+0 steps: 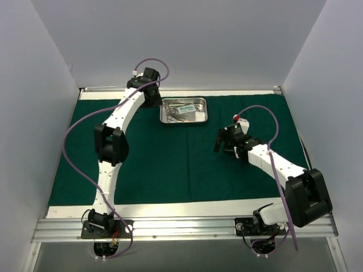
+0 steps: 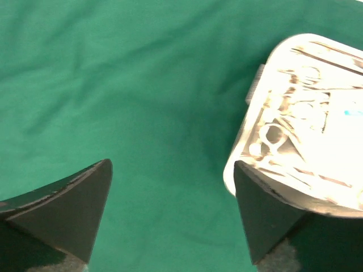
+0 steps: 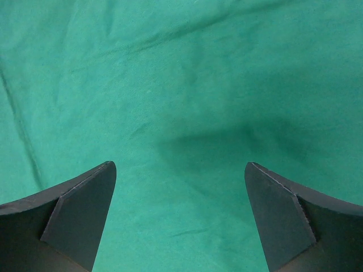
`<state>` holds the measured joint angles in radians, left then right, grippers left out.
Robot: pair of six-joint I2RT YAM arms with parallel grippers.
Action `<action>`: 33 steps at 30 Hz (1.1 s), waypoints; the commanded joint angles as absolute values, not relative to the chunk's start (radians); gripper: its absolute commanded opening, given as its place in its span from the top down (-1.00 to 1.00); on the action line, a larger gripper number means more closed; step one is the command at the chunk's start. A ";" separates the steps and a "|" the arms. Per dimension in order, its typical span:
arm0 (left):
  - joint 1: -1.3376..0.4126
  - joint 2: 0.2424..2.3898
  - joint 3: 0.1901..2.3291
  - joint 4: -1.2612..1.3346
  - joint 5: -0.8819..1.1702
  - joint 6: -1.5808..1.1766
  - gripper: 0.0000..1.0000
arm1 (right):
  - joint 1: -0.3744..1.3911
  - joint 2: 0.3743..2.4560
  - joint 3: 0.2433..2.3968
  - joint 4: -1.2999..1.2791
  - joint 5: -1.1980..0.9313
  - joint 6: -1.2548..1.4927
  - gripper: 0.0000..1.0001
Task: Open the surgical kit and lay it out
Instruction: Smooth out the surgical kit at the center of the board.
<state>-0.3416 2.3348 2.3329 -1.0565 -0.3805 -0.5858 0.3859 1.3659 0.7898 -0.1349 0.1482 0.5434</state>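
Surgical kit tray (image 1: 184, 121), near the worktop's far edge on the green cloth (image 1: 170, 164): probably rigid, slick steel; grip a rim wall. Left tool (image 2: 173, 170) and right tool (image 3: 180, 170) spread, empty.

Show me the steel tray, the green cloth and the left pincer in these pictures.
steel tray (image 1: 190, 122): top external view, on its near rim.
green cloth (image 1: 170, 164): top external view, on the bare middle stretch.
left pincer (image 2: 172, 163): left wrist view, midway between its open fingertips.
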 commanded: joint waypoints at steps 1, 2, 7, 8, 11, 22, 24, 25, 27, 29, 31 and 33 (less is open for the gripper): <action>-0.377 2.411 2.491 -1.101 -0.379 -0.566 -0.90 | 0.416 1.393 0.818 -0.121 0.146 0.534 -0.83; -0.382 2.424 2.508 -1.089 -0.377 -0.563 -0.83 | 0.429 1.396 0.816 -0.120 0.144 0.535 -0.83; -0.406 2.465 2.499 -0.956 -0.361 -0.537 -0.54 | 0.465 1.431 0.815 -0.107 0.143 0.540 -0.83; -0.408 2.479 2.499 -0.936 -0.362 -0.535 -0.53 | 0.469 1.434 0.818 -0.107 0.140 0.538 -0.83; -0.410 2.514 2.516 -0.919 -0.364 -0.529 -0.43 | 0.480 1.443 0.816 -0.106 0.141 0.540 -0.83; -0.417 2.579 2.493 -0.824 -0.314 -0.503 -0.14 | 0.495 1.457 0.799 -0.094 0.132 0.542 -0.84; -0.417 2.582 2.488 -0.810 -0.318 -0.505 -0.09 | 0.499 1.456 0.796 -0.091 0.129 0.543 -0.84; -0.417 2.582 2.481 -0.802 -0.324 -0.503 -0.03 | 0.502 1.457 0.793 -0.087 0.124 0.543 -0.84; -0.417 2.583 2.473 -0.781 -0.330 -0.503 0.03 | 0.502 1.457 0.790 -0.086 0.124 0.543 -0.84; -0.417 2.588 2.467 -0.770 -0.336 -0.503 0.10 | 0.503 1.459 0.790 -0.086 0.123 0.546 -0.84; -0.417 2.595 2.467 -0.769 -0.342 -0.505 0.20 | 0.503 1.462 0.788 -0.089 0.124 0.546 -0.84; -0.417 2.602 2.465 -0.769 -0.347 -0.503 0.26 | 0.503 1.463 0.787 -0.092 0.126 0.545 -0.85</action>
